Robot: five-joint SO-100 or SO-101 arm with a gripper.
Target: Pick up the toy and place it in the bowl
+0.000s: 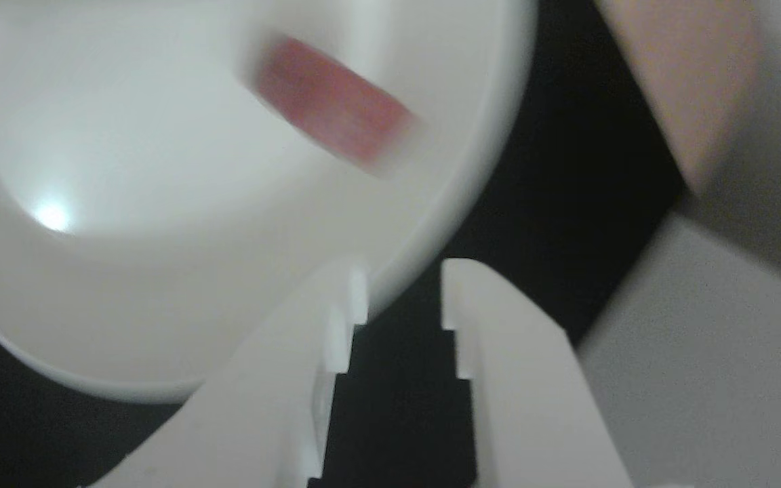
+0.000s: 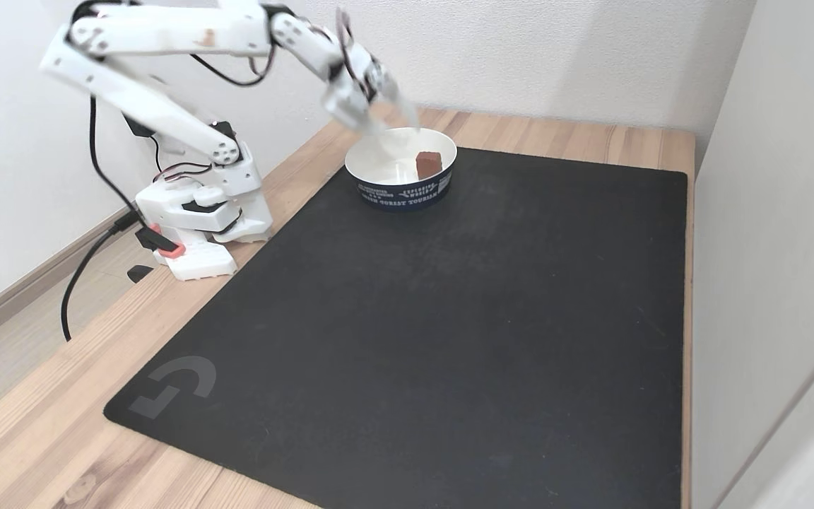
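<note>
A plain room at home, by the look of it: wooden desk (image 2: 562, 138) against white walls (image 2: 555, 49), skirting board (image 2: 18, 290), black desk mat (image 2: 449, 318).

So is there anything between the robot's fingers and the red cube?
No. In the other view, bare white bowl wall lies between the nearly closed gripper and the cube.

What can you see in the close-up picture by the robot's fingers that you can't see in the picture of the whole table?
Only the close-up other view shows the gap between the gripper's two white fingers: they stand apart with nothing between them.

Only the fixed view shows the whole white arm, its base and the dark blue band with white lettering around the bowl's outside.

Both show the white bowl with the red-pink toy lying inside it, free of the gripper, though it is blurred in the close-up.
</note>
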